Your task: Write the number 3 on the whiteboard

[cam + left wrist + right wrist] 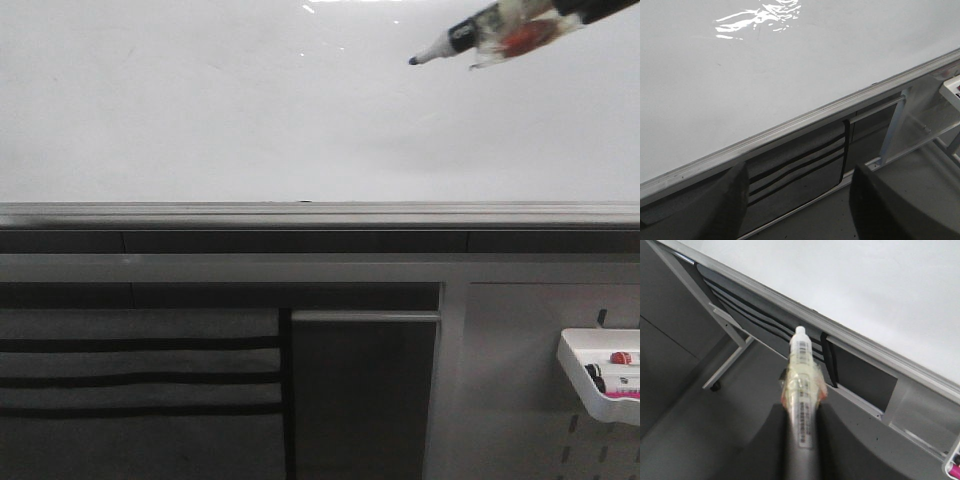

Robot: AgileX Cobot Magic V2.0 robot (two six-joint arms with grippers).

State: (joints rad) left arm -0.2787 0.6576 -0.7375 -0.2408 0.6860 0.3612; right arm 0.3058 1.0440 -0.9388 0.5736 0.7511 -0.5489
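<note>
The right gripper (801,390) is clamping a black-tipped marker (470,38), its nib pointing away from the jaws toward the blank whiteboard (200,110), just ahead. No number 3 is showing yet. The left gripper (797,200) is hanging open below the board's rail (790,131). A slanted nib may skid, leaving crooked strokes.

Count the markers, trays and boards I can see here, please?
Markers: 3, one held by the right gripper, two lying in the tray
Trays: 1
Whiteboards: 1
Total: 5
</note>
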